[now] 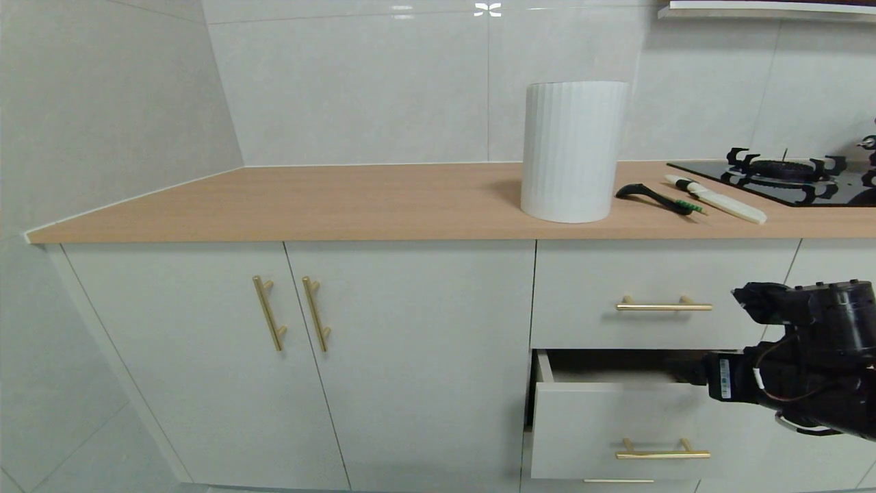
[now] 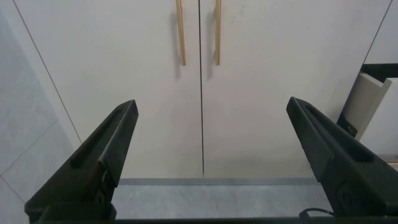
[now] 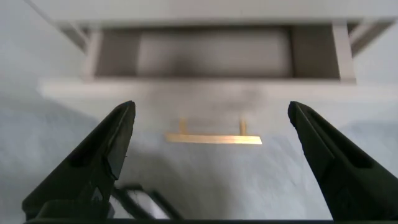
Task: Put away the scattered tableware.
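Low at the right, before the open lower drawer (image 1: 616,411), the right gripper (image 3: 211,112) hangs with fingers spread wide and empty. The left gripper (image 2: 211,106), equally spread, faces the cupboard doors (image 2: 261,93) farther left. The tableware lies up on the countertop (image 1: 342,198), between the white ribbed canister (image 1: 573,150) and the hob (image 1: 787,179): a black-handled utensil (image 1: 653,197) just beside a white knife (image 1: 717,199). Both look light, stiff, thin and probably slippery, so a pinch across each handle seems safest. The knife's near end lies close to the counter's front edge, and the drawer below offers open room.
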